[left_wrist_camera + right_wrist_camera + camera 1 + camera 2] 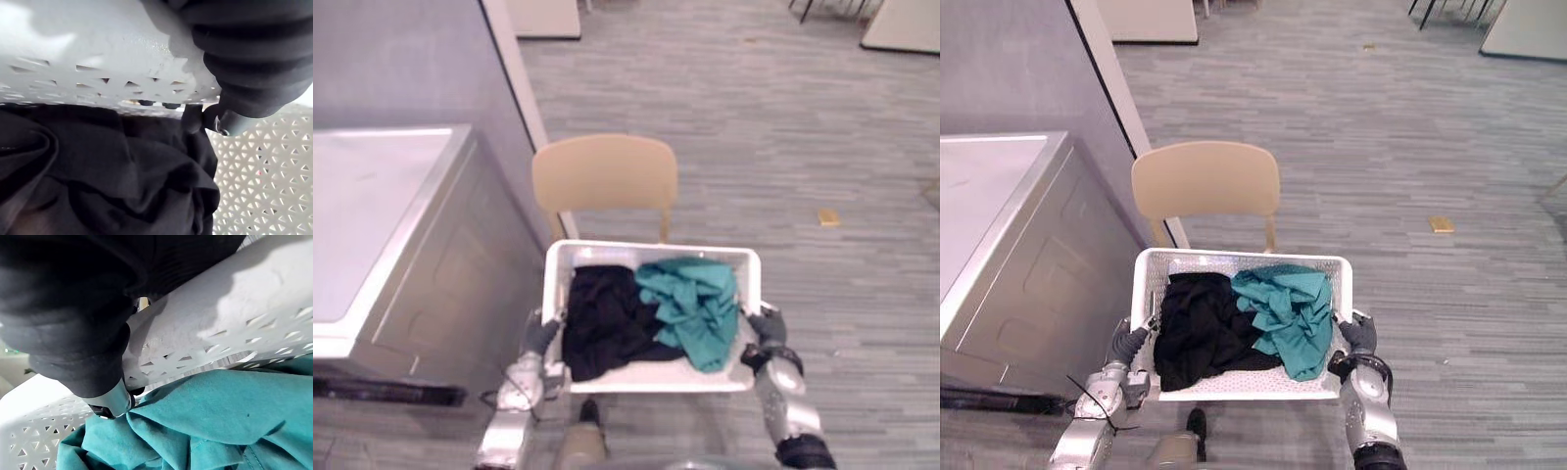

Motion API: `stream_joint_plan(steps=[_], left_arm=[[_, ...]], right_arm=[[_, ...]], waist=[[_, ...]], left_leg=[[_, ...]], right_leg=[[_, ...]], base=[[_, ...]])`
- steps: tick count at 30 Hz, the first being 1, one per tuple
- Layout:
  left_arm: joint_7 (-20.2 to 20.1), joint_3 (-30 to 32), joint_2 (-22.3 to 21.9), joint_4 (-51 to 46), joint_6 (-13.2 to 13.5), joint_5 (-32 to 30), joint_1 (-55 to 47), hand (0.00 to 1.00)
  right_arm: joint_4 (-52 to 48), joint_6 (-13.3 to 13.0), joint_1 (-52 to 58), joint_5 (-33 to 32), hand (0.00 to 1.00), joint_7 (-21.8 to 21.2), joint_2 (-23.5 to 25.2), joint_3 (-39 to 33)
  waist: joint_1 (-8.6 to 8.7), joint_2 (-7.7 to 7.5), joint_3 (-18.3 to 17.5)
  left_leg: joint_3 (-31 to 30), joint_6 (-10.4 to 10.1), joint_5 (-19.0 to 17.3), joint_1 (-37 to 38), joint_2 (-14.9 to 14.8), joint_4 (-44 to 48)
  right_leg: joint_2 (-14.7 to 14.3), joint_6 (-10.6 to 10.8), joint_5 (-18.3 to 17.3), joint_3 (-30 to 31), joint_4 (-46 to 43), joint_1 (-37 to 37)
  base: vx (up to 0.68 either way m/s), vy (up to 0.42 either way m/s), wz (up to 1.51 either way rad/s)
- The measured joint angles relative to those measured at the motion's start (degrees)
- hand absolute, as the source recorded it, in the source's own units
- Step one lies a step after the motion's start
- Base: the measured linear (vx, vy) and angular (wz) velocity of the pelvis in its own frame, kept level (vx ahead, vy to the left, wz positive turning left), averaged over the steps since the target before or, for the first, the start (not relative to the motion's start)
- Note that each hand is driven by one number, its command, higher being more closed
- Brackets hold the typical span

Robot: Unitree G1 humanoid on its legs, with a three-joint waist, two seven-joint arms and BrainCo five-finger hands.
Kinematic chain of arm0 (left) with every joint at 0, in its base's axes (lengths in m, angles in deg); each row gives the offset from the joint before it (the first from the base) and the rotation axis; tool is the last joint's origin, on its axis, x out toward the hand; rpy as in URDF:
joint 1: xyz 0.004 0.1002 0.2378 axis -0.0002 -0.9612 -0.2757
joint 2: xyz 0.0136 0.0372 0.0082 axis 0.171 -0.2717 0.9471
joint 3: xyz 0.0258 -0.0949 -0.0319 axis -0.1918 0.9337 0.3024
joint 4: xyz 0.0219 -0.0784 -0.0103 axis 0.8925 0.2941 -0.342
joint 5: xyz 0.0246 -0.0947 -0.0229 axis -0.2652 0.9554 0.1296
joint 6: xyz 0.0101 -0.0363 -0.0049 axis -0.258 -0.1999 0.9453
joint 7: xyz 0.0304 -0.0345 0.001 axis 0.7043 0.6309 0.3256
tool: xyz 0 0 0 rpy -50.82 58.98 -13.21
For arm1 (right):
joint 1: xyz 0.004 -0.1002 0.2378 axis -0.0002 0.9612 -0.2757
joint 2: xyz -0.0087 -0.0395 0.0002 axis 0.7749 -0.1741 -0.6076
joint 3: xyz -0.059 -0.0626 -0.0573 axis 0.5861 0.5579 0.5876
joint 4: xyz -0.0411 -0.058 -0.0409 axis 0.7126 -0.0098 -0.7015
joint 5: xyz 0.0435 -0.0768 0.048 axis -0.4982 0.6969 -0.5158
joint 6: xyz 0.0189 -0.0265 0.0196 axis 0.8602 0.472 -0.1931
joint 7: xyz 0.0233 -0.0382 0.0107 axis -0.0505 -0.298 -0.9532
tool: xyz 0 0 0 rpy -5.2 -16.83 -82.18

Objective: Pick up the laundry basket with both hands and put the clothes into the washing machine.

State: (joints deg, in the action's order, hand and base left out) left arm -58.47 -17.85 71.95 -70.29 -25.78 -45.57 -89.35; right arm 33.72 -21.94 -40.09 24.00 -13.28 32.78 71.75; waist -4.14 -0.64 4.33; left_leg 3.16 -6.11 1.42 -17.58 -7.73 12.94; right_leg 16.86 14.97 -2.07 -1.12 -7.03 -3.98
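Observation:
A white perforated laundry basket [651, 251] sits low in front of me, over the seat of a tan chair [605, 174]. A black garment [602, 318] fills its left half and a teal garment [690, 299] its right half. My left hand [540, 336] is curled round the basket's left rim, and my right hand [766, 328] round the right rim. In the left wrist view the thumb [222, 120] hooks over the rim [98, 58] above the black cloth [98, 181]. In the right wrist view the right hand [112, 401] clamps the rim [234, 313] beside the teal cloth [220, 411].
The silver washing machine [382, 215] stands at the left with its flat top closed. A partition wall [514, 59] runs behind it down to the chair. A small yellow object [828, 217] lies on the grey floor to the right.

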Motion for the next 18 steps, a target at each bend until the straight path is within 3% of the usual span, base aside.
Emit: stream_joint_plan(steps=[3,7,8,11,14,18], left_arm=[[1.21,0.55,0.54,0.34,0.19,1.17,3.47,1.0],[2.4,1.82,5.91,10.91,0.77,5.13,17.54,1.0],[2.56,1.85,7.46,13.72,0.87,6.46,21.65,1.0],[2.73,1.71,12.32,18.67,0.94,8.92,31.05,1.0],[4.11,1.51,15.8,24.03,1.18,10.67,42.98,1.0],[5.89,1.53,19.56,28.6,1.86,11.32,54.36,1.0]], right_arm=[[2.88,0.01,-6.7,-0.65,1.0,-0.05,-2.54,1.46],[13.66,0.47,-22.42,-2.39,1.0,-0.02,-6.51,7.24],[16.86,0.86,-27.88,-2.89,1.0,-0.05,-7.49,8.28],[21.96,1.9,-39.03,-4.35,1.0,0.15,-8.02,9.21],[22.29,1.93,-47.36,-5.93,1.0,1.64,-8.89,9.16],[22.29,0.79,-55.82,-7.31,1.0,4.1,-8.99,8.96]], waist=[[-0.21,0.08,3.36],[-1.36,-0.32,10.89],[-1.39,0.9,13.57],[-1.71,1.23,17.8],[-3.22,0.45,19.44],[-3.98,0.26,20.35]], left_leg=[[-0.91,0.0,1.87,-4.42,0.0,-0.06],[-1.62,-0.65,5.38,-9.27,-0.51,-0.43],[-2.14,-0.8,6.61,-10.01,-1.43,-1.19],[-2.33,-0.97,9.5,-11.4,-2.35,-4.2],[-1.23,-0.87,10.66,-14.97,-2.6,-4.71],[1.24,-0.32,11.95,-18.57,-4.07,-4.61]], right_leg=[[-0.29,0.12,-1.52,-0.64,0.07,3.53],[-0.74,0.13,-6.61,-1.04,-0.12,7.81],[-1.83,0.11,-6.98,-0.9,-1.69,9.49],[-2.93,0.07,-7.52,-0.15,-6.28,14.47],[-2.69,0.15,-7.61,0.97,-9.49,20.13],[-2.77,0.16,-7.52,0.42,-10.87,23.83]], base=[[-0.2,0.009,0.05],[-0.27,-0.042,-0.02],[-0.34,-0.068,0.0],[-0.23,-0.025,-0.03],[-0.15,0.021,-0.09],[-0.05,-0.005,-0.01]])
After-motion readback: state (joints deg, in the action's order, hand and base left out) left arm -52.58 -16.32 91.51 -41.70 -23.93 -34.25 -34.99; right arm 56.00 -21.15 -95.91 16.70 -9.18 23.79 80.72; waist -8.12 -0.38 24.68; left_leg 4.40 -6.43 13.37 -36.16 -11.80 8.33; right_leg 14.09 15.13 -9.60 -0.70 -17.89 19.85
